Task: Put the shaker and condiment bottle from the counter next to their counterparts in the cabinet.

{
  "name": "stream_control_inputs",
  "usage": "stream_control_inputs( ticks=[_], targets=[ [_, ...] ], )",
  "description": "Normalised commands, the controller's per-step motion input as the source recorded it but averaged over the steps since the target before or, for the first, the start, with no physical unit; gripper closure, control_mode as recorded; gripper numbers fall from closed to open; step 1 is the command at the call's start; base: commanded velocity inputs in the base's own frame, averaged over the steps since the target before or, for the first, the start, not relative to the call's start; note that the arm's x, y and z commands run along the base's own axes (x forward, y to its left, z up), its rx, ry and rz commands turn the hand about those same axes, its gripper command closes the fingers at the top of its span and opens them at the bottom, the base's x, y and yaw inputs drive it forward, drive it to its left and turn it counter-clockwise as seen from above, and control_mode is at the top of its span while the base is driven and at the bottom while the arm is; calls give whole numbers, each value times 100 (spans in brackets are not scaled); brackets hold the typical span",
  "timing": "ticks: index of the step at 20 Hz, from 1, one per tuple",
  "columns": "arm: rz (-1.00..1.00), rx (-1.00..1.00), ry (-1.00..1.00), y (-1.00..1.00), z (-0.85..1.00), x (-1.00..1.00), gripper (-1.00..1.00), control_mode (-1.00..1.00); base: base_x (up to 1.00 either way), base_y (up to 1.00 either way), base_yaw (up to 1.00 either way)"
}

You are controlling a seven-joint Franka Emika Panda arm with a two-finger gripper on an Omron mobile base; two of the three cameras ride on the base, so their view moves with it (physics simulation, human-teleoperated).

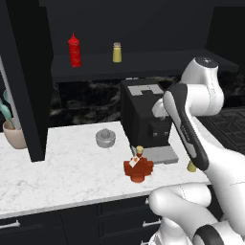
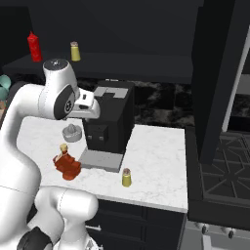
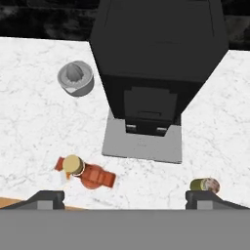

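The condiment bottle (image 1: pixel 139 168) (image 2: pixel 67 165) (image 3: pixel 91 176), squat and orange-red with a yellowish cap, stands on the white marble counter (image 1: pixel 67 172) in front of the coffee machine's left side. The small yellow-olive shaker (image 2: pixel 126 177) (image 3: pixel 204 185) (image 1: pixel 192 166) stands at the counter's front, to the right of the machine's tray. Up in the black cabinet (image 1: pixel 143 64), a slim red squeeze bottle (image 1: pixel 74 50) (image 2: pixel 34 47) and a yellow shaker (image 1: pixel 116 52) (image 2: pixel 74 51) stand on the shelf. My gripper (image 3: pixel 124 197) hangs high above the counter, looking down, open and holding nothing.
A black coffee machine (image 1: pixel 143 115) (image 2: pixel 110 122) (image 3: pixel 156 63) stands at the back of the counter, with a grey juicer (image 1: pixel 105 138) (image 3: pixel 75 78) to its left. A tall black side panel (image 1: pixel 28 81) and a utensil pot (image 1: pixel 14 136) are at far left. A stove (image 2: pixel 224 176) lies to the right.
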Motion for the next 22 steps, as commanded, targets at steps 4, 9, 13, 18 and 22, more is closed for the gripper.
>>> stream_control_inputs(
  ticks=[4, 9, 13, 18, 22],
  targets=[
    [0, 6, -8, -5, 0, -29, -100, -100, 0, 0, 0],
    [1, 7, -7, -10, 0, -26, -100, -100, 0, 0, 0],
    [3, 9, -9, -13, 0, -36, -100, -100, 0, 0, 0],
    [4, 4, -7, -7, 0, -36, -100, -100, 0, 0, 0],
    [6, 1, -9, 0, 0, -37, -100, -100, 0, 0, 0]
  ],
)
